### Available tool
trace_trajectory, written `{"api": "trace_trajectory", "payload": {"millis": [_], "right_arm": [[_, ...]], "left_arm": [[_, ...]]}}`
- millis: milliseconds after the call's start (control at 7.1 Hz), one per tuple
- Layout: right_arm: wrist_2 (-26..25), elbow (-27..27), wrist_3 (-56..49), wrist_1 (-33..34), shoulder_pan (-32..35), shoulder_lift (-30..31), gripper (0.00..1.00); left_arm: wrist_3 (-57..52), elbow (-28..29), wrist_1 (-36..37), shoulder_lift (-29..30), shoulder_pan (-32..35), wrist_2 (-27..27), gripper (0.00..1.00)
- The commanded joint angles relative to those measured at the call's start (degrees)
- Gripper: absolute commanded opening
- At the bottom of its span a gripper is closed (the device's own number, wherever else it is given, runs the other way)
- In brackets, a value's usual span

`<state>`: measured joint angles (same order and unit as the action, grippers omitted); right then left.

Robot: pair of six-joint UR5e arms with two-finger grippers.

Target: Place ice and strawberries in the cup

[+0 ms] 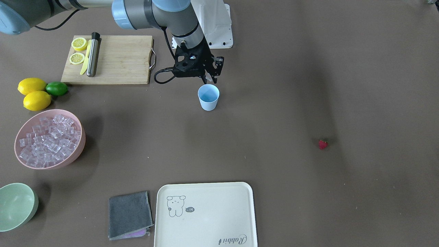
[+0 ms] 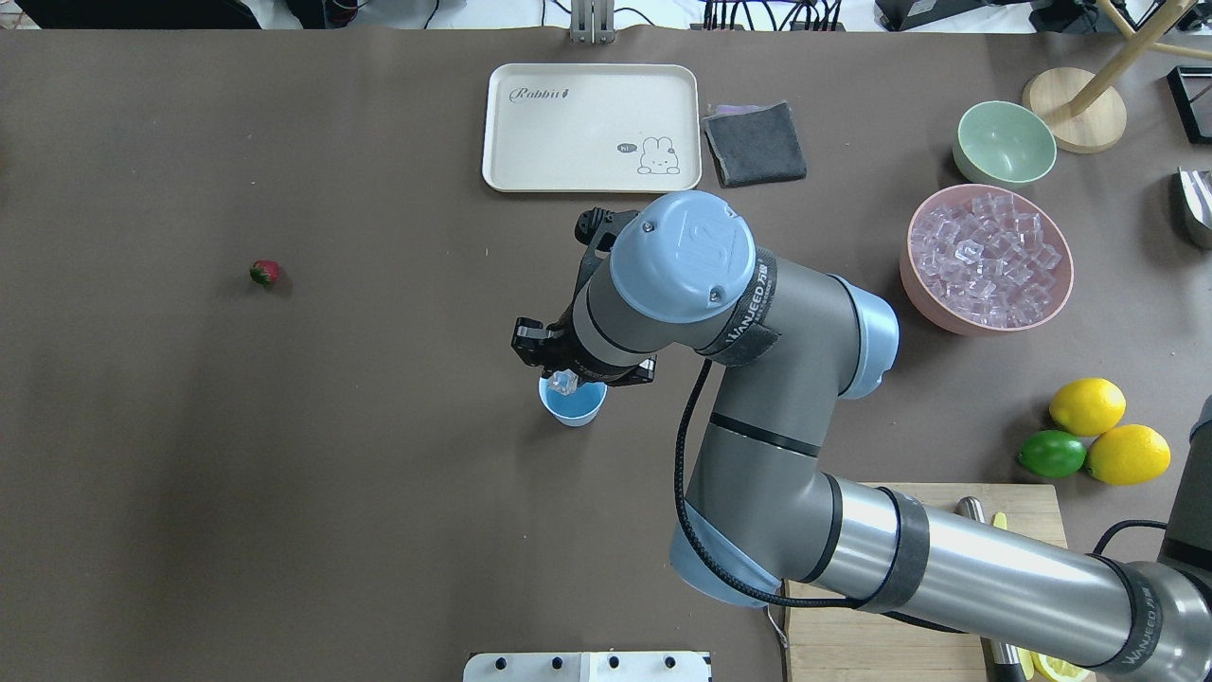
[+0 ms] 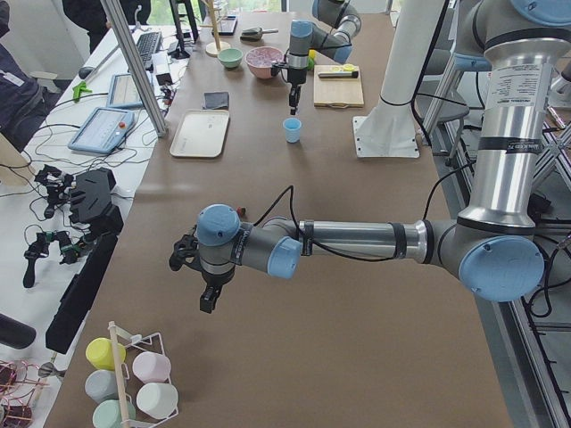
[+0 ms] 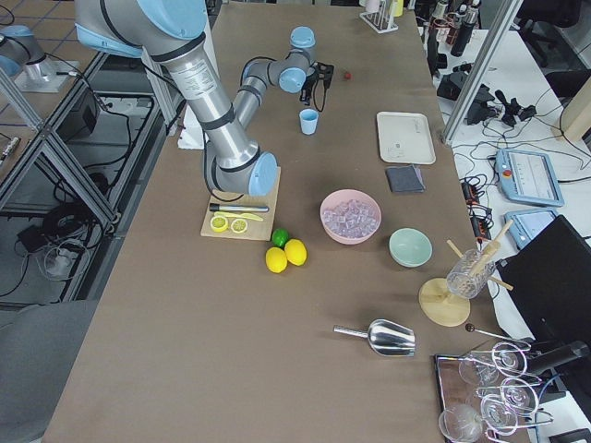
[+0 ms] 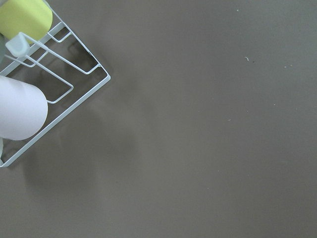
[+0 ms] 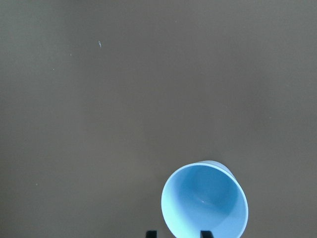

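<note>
The light blue cup (image 1: 208, 97) (image 2: 574, 405) stands upright mid-table, and its inside (image 6: 204, 201) looks bare in the right wrist view. My right gripper (image 1: 210, 81) (image 2: 564, 382) hangs just above the cup's rim, shut on one clear ice cube (image 2: 563, 382). Only its two fingertips (image 6: 151, 233) show at the wrist view's bottom edge. More ice (image 1: 48, 140) fills the pink bowl (image 1: 77, 151). The strawberry (image 1: 322, 144) (image 2: 264, 274) lies alone, far from the cup. My left gripper (image 3: 207, 299) hovers over bare table near a mug rack (image 5: 49, 84). Whether it is open or shut cannot be told.
A cutting board (image 1: 120, 65) holds lemon slices, a yellow knife and a steel muddler. Two lemons and a lime (image 1: 56, 88) lie beside it. A pale green bowl (image 1: 15, 206), a grey cloth (image 1: 129, 214) and a cream tray (image 1: 205, 236) line the operators' side. A metal scoop (image 4: 388, 337) lies farther off.
</note>
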<state>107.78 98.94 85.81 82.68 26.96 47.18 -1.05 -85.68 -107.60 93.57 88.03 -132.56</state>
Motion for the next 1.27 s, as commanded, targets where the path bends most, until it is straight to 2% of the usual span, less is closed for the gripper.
{"api": "trace_trajectory", "payload": {"millis": [0, 423, 564, 704, 1127], "right_arm": [[-1.25, -1.29, -1.96, -0.06, 0.64, -0.16, 0.0], [-1.34, -2.43, -1.7, -0.06, 0.12, -0.43, 0.0], [-1.86, -2.61, -1.61, -0.93, 0.02, -0.43, 0.4], [-3.61, -2.61, -1.44, -1.38, -0.06, -0.43, 0.98], [-3.19, -0.08, -1.35, -0.77, 0.81, 0.36, 0.99]], "left_arm": [[0.0, 0.69, -0.77, 0.03, 0.03, 0.02, 0.98], [0.09, 1.04, -0.77, 0.47, -0.05, 0.02, 0.98], [0.09, 1.13, -0.77, 0.56, -0.05, 0.02, 0.98], [0.09, 1.13, -0.77, 0.56, -0.05, 0.02, 0.98], [0.09, 1.04, -0.77, 0.91, -0.05, -0.07, 0.98]]}}
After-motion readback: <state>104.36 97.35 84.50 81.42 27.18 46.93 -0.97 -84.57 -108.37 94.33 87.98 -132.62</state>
